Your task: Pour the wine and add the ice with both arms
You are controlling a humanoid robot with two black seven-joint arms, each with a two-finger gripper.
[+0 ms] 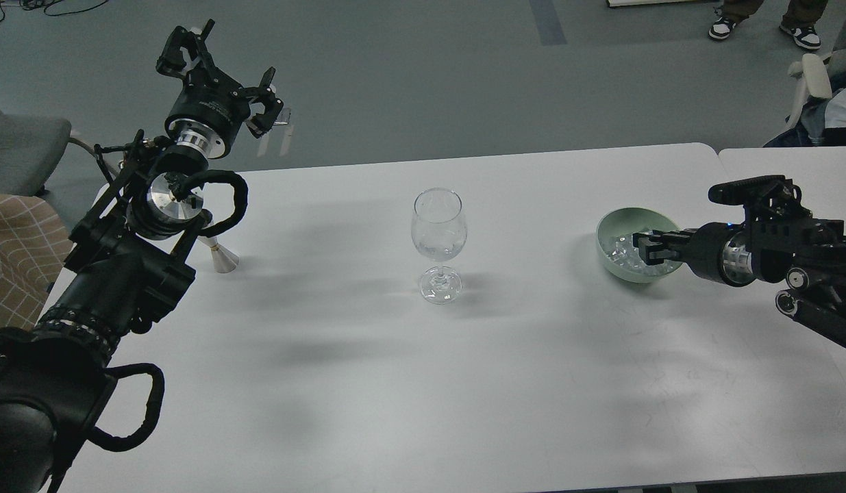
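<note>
A clear stemmed wine glass [438, 236] stands upright at the table's middle and looks empty. A pale green bowl [609, 229] on the right holds several clear ice cubes [619, 251]. My right gripper [643, 248] reaches in from the right, its tip inside the bowl among the ice. It is dark and its fingers cannot be told apart. My left gripper [220, 72] is raised high above the table's far left corner, claws spread open and empty.
A small silver cone-shaped object [222, 259] stands on the table beside my left arm, partly hidden by it. A second table [792, 164] abuts on the right. A chair [18, 147] is at far left, and a person's feet [765, 27] at top right.
</note>
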